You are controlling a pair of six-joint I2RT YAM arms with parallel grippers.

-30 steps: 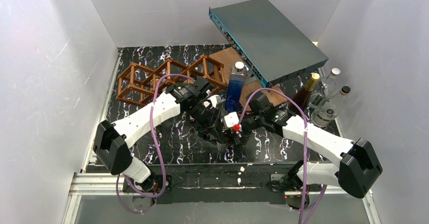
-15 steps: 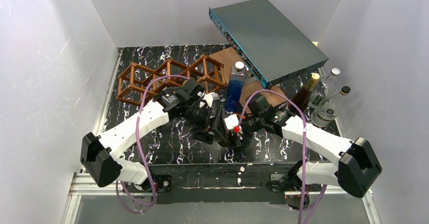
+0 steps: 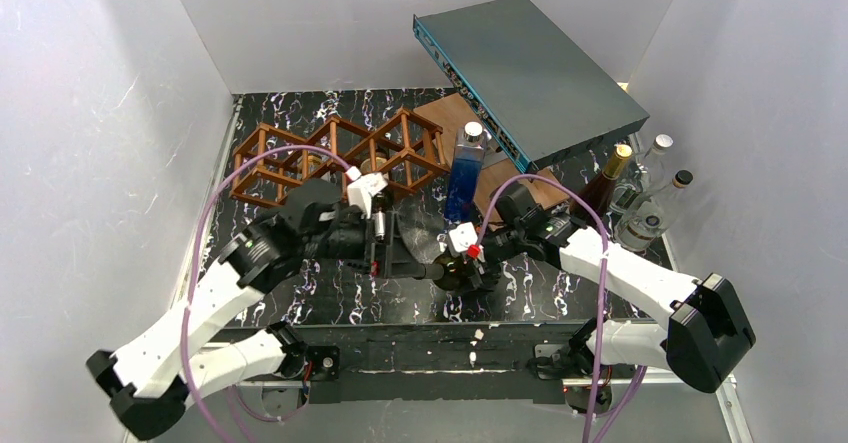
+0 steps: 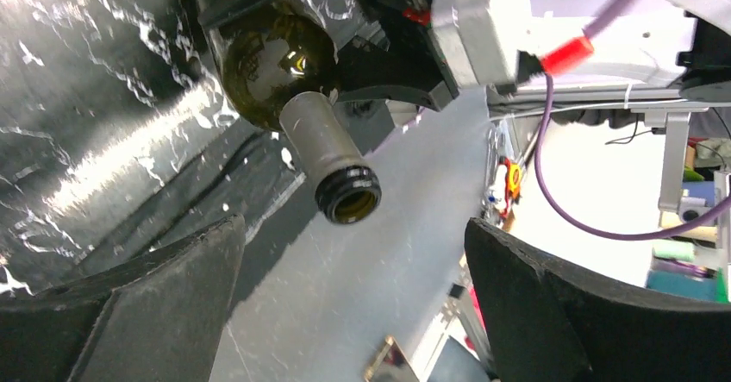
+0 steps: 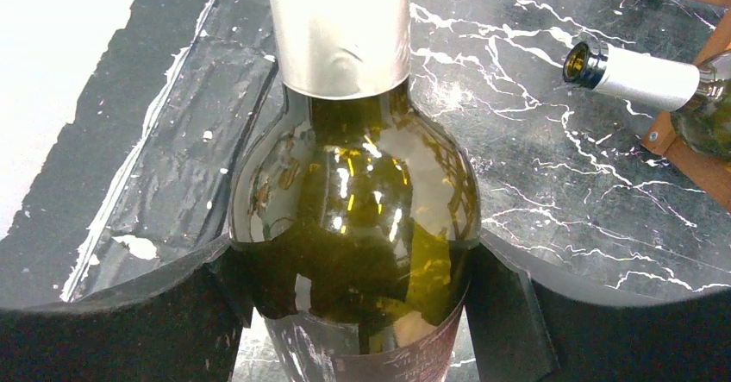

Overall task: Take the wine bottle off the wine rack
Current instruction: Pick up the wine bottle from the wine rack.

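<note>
The wine bottle (image 5: 353, 218) is olive green glass with a grey foil neck, and my right gripper (image 5: 353, 253) is shut on its body. It hangs off the rack, low over the table's front middle (image 3: 440, 270). In the left wrist view its open mouth (image 4: 349, 197) points toward my left gripper (image 4: 353, 253), which is open with nothing between its fingers. That gripper (image 3: 385, 251) sits just left of the neck. The reddish-brown wine rack (image 3: 340, 153) stands at the back left. A second bottle with a white foil neck (image 5: 634, 76) lies in the rack.
A grey-teal flat box (image 3: 530, 63) leans at the back right over a flat brown board (image 3: 450, 123). A blue bottle (image 3: 465, 173) stands mid-table. Several glass bottles (image 3: 640, 198) cluster at the right. White walls close in on three sides.
My left gripper has opened, let go of the bottle's neck and drawn back to the left. The right gripper keeps its hold on the bottle's body.
</note>
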